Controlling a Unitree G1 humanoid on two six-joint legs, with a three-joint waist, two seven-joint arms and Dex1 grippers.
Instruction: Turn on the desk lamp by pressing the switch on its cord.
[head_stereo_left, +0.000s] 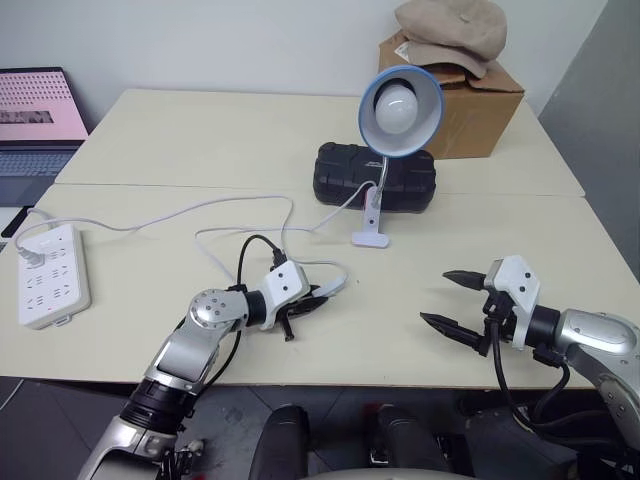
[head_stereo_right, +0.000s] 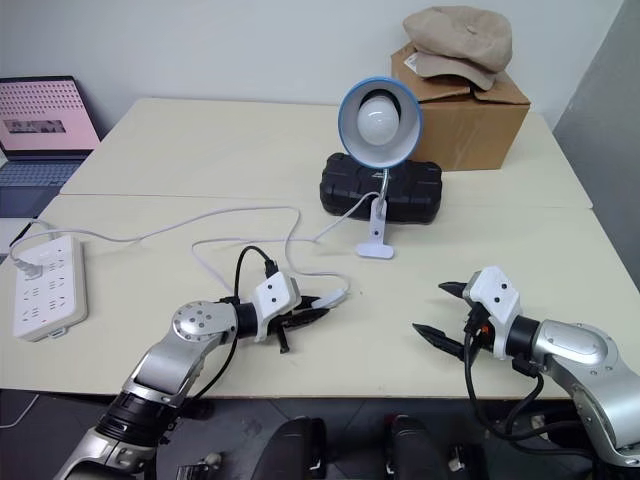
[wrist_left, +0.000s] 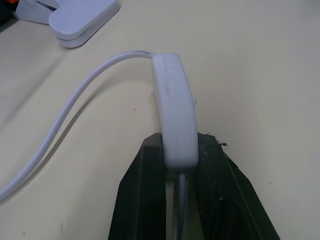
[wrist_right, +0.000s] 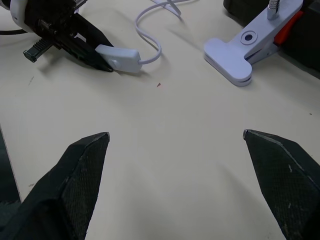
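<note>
The desk lamp (head_stereo_left: 400, 100), with a blue-rimmed shade and a white bulb, stands on its white clip base (head_stereo_left: 370, 236) at mid table. From it the white cord (head_stereo_left: 230, 205) runs in loose loops to the slim white switch (wrist_left: 175, 115). My left gripper (head_stereo_left: 315, 300) is shut on the switch (head_stereo_left: 332, 288), one black finger on each side of its near end, low over the table. The right gripper (head_stereo_left: 434, 297) hovers open to the right, holding nothing; its view shows the switch (wrist_right: 120, 57) in the other gripper's fingertips.
A white power strip (head_stereo_left: 48, 275) lies at the table's left edge with the cord plugged in. Behind the lamp sits a black case (head_stereo_left: 375, 175), then a cardboard box (head_stereo_left: 470, 110) with a beige cap (head_stereo_left: 450, 30). A laptop (head_stereo_left: 35, 115) stands far left.
</note>
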